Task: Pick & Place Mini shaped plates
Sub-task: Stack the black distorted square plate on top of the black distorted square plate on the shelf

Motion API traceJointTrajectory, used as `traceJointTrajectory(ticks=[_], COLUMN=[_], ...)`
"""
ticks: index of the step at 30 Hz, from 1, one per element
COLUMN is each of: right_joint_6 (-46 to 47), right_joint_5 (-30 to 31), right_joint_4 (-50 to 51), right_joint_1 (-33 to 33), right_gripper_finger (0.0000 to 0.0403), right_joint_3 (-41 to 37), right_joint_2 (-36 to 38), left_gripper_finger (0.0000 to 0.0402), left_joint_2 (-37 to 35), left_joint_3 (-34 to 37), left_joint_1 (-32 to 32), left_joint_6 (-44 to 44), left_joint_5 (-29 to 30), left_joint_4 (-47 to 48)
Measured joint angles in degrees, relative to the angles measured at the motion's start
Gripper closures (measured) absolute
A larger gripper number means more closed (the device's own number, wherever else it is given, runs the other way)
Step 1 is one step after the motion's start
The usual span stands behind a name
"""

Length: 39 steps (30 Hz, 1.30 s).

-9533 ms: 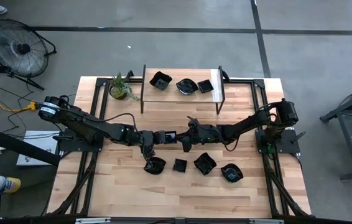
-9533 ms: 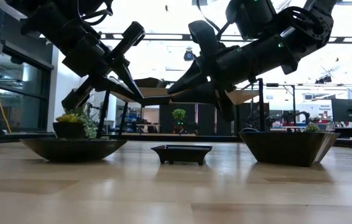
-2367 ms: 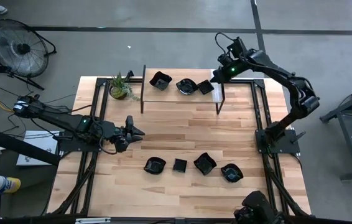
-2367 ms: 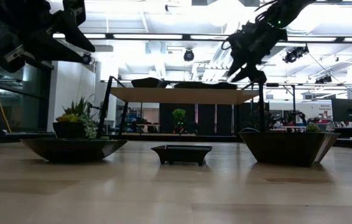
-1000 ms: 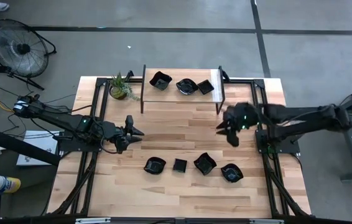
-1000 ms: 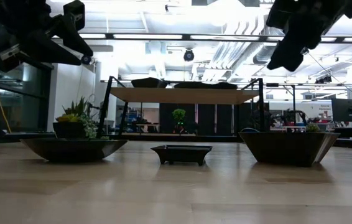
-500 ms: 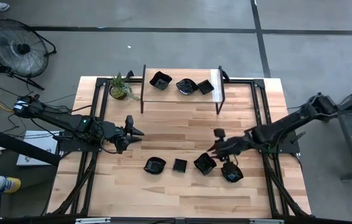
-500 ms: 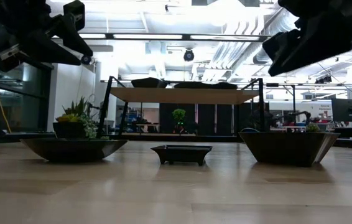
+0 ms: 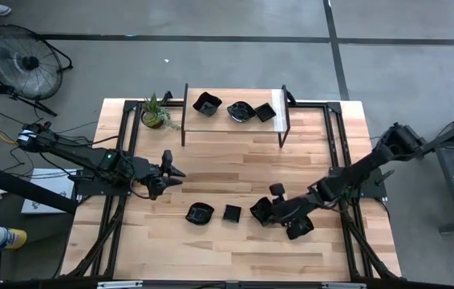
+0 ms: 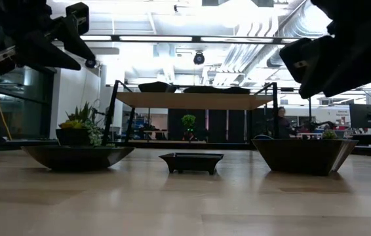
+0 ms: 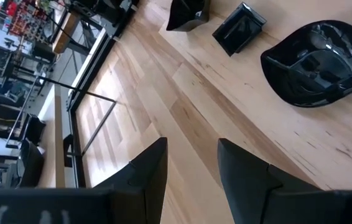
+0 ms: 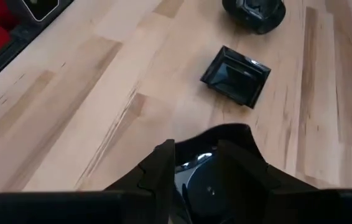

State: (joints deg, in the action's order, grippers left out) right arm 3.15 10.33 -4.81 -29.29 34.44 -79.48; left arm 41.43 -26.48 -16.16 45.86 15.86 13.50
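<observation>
From my remote seat, the right gripper [image 9: 264, 210] hangs over the near row of mini shaped plates, at about five o'clock from the table's centre, its jaws parted a modest gap and holding nothing; in the right wrist view the fingers [image 12: 163, 165] straddle the near rim of the wavy plate [image 12: 216, 163] directly beneath. That row runs from seven to five o'clock: a rounded plate [image 9: 200, 213], a small square plate [image 9: 232, 213], the wavy plate under my tool, and a fourth plate [image 9: 297, 226] tucked under the forearm. Three more plates [image 9: 239, 110] already sit on the raised shelf [image 9: 235, 128] at twelve o'clock. The left gripper [image 9: 172, 170] waits at nine o'clock, jaws apart and empty, with the plant [image 9: 156, 112] off at eleven. My worry is the rim: these dishes are glossy and curved, so if I close on an upswept edge I expect the plate to squirt out or tip onto its side. If I descend off-centre, one finger may land inside the bowl and the other push the plate toward the square plate just beside it, knocking the row. The forearm also lies low over the fourth plate; I cannot tell whether it clears it, so a careless swing could drag that one along. A weak pinch risks a drop on the way up to the shelf.
</observation>
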Motion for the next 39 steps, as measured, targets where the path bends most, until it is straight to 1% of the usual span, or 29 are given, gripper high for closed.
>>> traceJointTrajectory(ticks=[4, 8, 13, 19, 26, 30, 33, 39], right_joint_6=[0.6, -0.7, -3.6, -5.1, -6.0, -4.4, -3.3, -3.2], right_joint_5=[0.9, 1.7, 3.7, 2.9, 3.3, 5.4, 8.1, 8.2], right_joint_4=[0.1, 0.4, 7.4, 14.0, 21.3, 27.3, 30.3, 31.0], right_joint_1=[-1.8, -3.4, -4.3, -4.6, -6.4, -6.8, -6.8, -6.8], right_gripper_finger=[0.0285, 0.0285, 0.0285, 0.0285, 0.0285, 0.0285, 0.0285, 0.0285], right_joint_3=[0.0, 0.2, 3.7, 8.7, 15.0, 17.9, 19.5, 20.0], right_joint_2=[-0.5, -0.5, -1.6, -6.9, -13.4, -16.6, -18.1, -18.6], left_gripper_finger=[0.0266, 0.0266, 0.0266, 0.0266, 0.0266, 0.0266, 0.0266, 0.0266], left_joint_2=[0.0, 0.0, 0.0, 0.0, 0.0, 0.0, 0.0, 0.0], left_joint_3=[0.0, 0.0, 0.0, 0.0, 0.0, 0.0, 0.0, 0.0], left_joint_1=[0.0, 0.0, 0.0, 0.0, 0.0, 0.0, 0.0, 0.0], left_joint_6=[-0.4, -0.8, -1.2, -1.4, -1.4, -1.4, -1.6, -2.6], left_joint_5=[-0.1, -0.3, -0.4, -0.4, -0.4, -0.4, -0.4, -0.5], left_joint_4=[0.0, 0.0, 0.1, 0.2, 0.6, 0.6, 0.8, 1.9])
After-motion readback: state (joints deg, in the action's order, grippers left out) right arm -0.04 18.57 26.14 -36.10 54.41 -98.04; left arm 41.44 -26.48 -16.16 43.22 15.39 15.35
